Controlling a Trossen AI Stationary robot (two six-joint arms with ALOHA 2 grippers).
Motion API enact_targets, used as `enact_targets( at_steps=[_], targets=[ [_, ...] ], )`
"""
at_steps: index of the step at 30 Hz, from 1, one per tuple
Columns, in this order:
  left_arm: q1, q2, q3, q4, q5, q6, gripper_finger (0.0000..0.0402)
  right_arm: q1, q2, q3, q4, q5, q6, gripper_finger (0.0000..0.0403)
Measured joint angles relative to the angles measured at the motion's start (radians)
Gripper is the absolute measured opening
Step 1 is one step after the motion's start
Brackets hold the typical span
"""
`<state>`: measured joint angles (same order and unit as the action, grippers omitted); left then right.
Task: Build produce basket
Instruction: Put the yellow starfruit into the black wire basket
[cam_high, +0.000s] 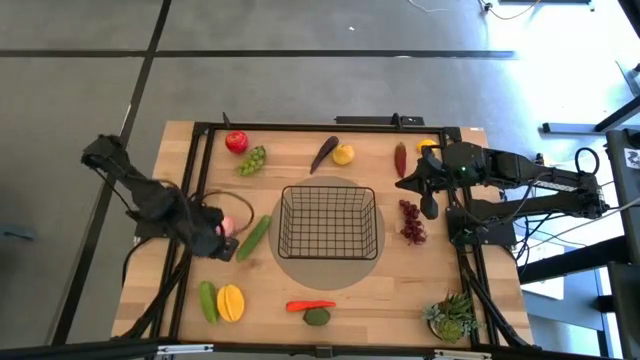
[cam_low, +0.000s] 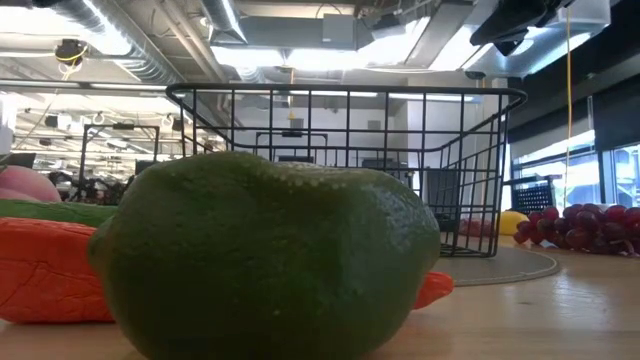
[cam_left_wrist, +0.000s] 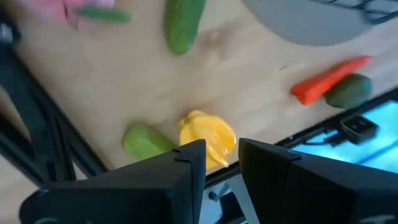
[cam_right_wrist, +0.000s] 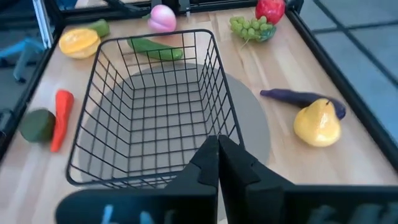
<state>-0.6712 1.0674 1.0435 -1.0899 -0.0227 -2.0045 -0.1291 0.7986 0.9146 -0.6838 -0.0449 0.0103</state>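
The black wire basket stands empty on a round grey mat at the table's middle; it also shows in the right wrist view. Toy produce lies around it on the table. My left gripper is open and empty, left of the basket, beside the pink peach and a cucumber. My right gripper is shut and empty, right of the basket, just beyond the dark red grapes. In its wrist view the shut fingers point at the basket's near rim.
Far side: tomato, green grapes, eggplant, yellow fruit, red chilli. Near side: green vegetable, yellow fruit, carrot, green fruit. A spiky potted plant stands near right.
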Motion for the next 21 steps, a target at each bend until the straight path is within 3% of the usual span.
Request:
enact_targets(
  at_steps=[7, 13, 21],
  targets=[
    [-0.134, 0.155, 0.000, 0.134, -0.022, -0.250, 0.0085, 0.000, 0.000, 0.000, 0.017, -0.001, -0.046, 0.0000],
    [-0.211, 0.278, 0.000, 0.264, -0.025, -0.342, 0.0085, 0.000, 0.000, 0.000, 0.023, -0.010, -0.083, 0.0000],
    [-0.249, 0.397, 0.000, 0.304, -0.024, -0.373, 0.0085, 0.000, 0.000, -0.001, 0.032, -0.010, -0.151, 0.0000]
  ],
)
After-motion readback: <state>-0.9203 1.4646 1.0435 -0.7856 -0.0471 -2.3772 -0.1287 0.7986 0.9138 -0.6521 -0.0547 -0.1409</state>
